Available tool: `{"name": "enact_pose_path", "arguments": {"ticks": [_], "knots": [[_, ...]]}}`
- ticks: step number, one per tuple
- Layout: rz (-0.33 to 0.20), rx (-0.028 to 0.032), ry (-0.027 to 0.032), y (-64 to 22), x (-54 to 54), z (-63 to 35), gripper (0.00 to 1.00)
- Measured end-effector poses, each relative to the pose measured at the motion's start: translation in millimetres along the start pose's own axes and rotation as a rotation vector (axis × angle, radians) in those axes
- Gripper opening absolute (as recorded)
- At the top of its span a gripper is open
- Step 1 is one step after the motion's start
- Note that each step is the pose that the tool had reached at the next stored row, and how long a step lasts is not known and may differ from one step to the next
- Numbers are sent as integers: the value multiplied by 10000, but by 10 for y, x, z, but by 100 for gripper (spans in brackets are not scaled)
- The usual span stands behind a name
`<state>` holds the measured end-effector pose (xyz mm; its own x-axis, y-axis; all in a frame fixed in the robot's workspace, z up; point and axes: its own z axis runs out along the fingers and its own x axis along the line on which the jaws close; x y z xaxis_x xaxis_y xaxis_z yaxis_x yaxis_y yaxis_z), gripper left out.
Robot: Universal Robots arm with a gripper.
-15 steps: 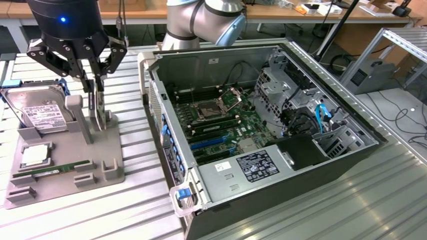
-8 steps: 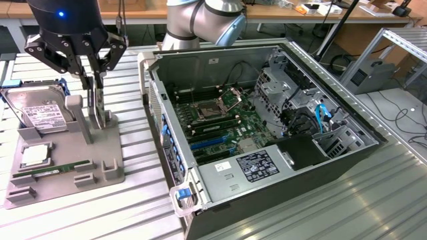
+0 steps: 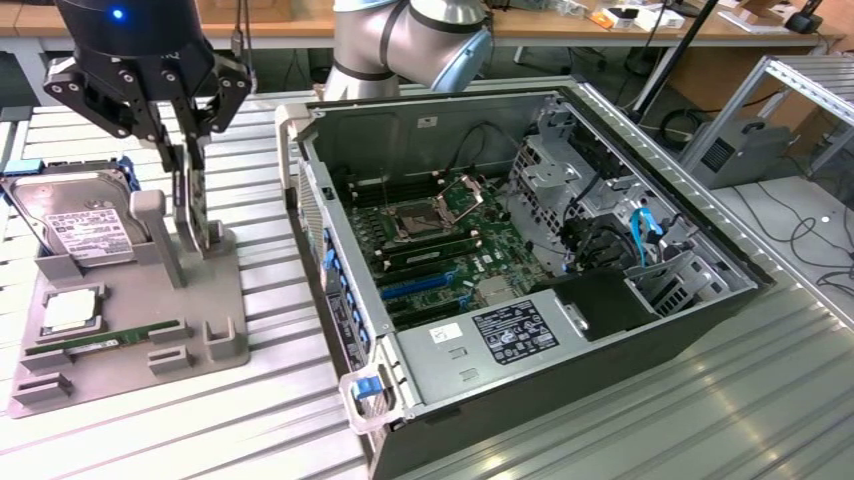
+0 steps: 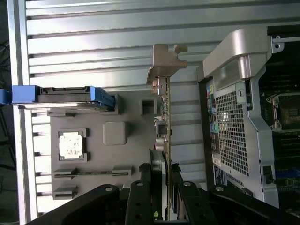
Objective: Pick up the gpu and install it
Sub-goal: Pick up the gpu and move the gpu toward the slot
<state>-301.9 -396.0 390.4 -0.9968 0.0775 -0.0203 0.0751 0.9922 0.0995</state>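
The gripper [image 4: 165, 172] straddled the gpu [image 4: 164, 91], which was held up off its grey holder [image 4: 131, 154]; it had clamped the card.

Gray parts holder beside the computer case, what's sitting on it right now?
On the holder: a hard drive propped at one end, a processor chip, and a green memory stick standing on its long edge. The gpu is off the holder, held up by the gripper. The gripper covers part of the gpu.

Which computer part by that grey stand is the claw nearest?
The thin dark card with a silver end bracket, held upright in the gripper; the others sit aside.
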Motion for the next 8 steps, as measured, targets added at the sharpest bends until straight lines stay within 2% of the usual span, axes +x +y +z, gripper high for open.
{"name": "enact_pose_path", "arguments": {"ticks": [8], "knots": [[0, -8, 0, 7, -2, -64, 27]]}}
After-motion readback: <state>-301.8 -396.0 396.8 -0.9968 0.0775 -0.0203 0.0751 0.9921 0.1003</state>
